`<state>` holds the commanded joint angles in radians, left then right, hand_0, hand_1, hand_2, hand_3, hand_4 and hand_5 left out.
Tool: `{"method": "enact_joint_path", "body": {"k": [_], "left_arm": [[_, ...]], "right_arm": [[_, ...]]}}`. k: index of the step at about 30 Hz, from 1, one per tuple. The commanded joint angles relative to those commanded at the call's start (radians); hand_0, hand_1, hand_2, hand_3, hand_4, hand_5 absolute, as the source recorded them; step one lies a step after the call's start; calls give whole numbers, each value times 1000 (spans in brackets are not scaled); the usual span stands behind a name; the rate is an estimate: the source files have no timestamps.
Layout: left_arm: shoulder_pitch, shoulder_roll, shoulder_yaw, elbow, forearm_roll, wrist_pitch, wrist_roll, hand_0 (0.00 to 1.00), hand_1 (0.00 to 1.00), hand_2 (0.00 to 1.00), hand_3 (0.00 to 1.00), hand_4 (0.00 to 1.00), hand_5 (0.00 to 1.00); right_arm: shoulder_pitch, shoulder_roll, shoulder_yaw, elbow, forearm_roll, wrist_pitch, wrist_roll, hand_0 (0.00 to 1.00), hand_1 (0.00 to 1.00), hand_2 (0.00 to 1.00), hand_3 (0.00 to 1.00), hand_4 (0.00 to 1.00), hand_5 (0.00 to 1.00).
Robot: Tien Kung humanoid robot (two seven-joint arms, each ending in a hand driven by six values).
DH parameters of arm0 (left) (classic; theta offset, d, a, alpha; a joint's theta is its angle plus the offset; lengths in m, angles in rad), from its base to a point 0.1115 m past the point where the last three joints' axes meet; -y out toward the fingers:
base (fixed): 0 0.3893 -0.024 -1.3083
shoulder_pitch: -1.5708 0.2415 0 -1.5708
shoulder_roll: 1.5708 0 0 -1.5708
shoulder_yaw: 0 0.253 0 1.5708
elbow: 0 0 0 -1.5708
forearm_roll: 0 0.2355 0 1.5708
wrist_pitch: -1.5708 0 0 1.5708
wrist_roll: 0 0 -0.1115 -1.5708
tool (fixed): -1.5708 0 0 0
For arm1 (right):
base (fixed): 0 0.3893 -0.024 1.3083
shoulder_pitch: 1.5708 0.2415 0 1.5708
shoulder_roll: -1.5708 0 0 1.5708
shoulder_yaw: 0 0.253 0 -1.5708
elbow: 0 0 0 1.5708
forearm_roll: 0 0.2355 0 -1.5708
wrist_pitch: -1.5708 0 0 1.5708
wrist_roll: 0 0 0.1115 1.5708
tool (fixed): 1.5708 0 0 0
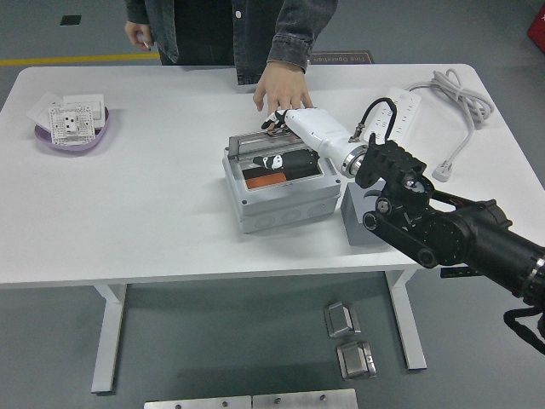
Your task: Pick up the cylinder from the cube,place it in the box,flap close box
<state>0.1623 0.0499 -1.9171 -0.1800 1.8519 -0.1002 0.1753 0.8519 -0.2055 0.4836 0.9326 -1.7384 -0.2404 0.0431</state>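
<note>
White-shelled right hand (pixel 294 136) rests flat fingers (pixel 274 159), grasping nothing, on the grey box's (pixel 281 200) clear flap (pixel 264 145).

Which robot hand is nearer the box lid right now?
Right. The right hand is on the half-lowered lid of the grey box, pressing it down. The left arm is out of view.
</note>
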Motion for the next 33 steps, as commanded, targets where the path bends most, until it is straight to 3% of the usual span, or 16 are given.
{"method": "enact_joint_path", "body": {"k": [12,26,33], "left_arm": [[6,-2,4,0,-12,2,0,635,590,544,588,450,95],[3,-5,15,0,-35,6,-2,634,589,544,588,449,96],[2,2,-35,0,21,2,-1,635,590,545,587,447,97]], "right_arm": [[-117,-21,108,133,-75,-10,-50,658,630,695,756,855,659],[-188,-16,150,158,-85,-24,-54,655,629,698,759,852,664],[-235,-82,311,244,-185,-14,-76,655,629,699,760,851,664]]}}
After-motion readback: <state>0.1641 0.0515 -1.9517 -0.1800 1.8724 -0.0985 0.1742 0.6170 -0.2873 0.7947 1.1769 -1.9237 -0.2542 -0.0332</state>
